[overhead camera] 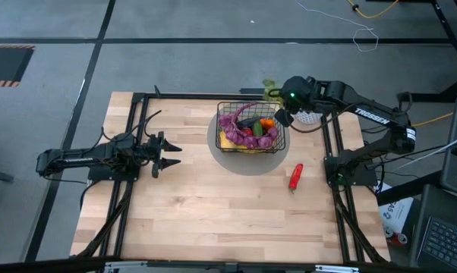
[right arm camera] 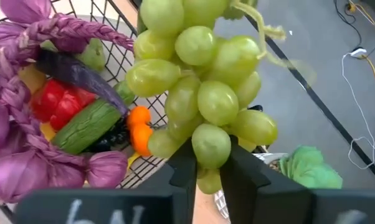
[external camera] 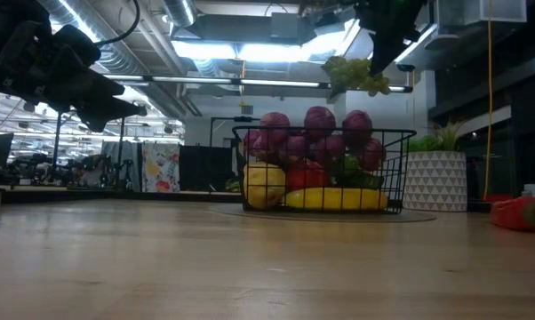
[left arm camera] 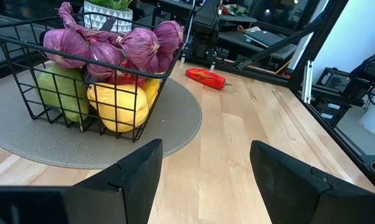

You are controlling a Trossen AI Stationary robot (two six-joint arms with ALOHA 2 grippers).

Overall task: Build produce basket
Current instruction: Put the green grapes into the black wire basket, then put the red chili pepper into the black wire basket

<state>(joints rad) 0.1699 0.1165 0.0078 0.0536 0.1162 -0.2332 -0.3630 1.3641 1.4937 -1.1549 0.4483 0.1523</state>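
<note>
The black wire basket (overhead camera: 247,127) sits on a grey round mat, filled with purple bulbs, a yellow banana (external camera: 339,199), red and green pieces, a cucumber (right arm camera: 88,124) and an orange. A red chili (overhead camera: 295,176) lies on the table to the basket's right. My right gripper (right arm camera: 207,158) hovers above the basket's far right corner, shut on a bunch of green grapes (external camera: 356,76). My left gripper (left arm camera: 203,174) waits open over the table's left side, pointing at the basket (left arm camera: 81,68). My right gripper pinches the green grapes between its two fingers at the near end of the bunch (right arm camera: 210,144), on one or two grapes. The rest of the bunch reaches out past the fingertips. The bunch is lifted clear, well above the basket's rim (external camera: 321,133).
A green plant in a white speckled pot (external camera: 436,178) stands at the table's far right, just beyond the basket and under my right arm. Bare wooden table stretches across the near half and between my left gripper and the mat (overhead camera: 240,161).
</note>
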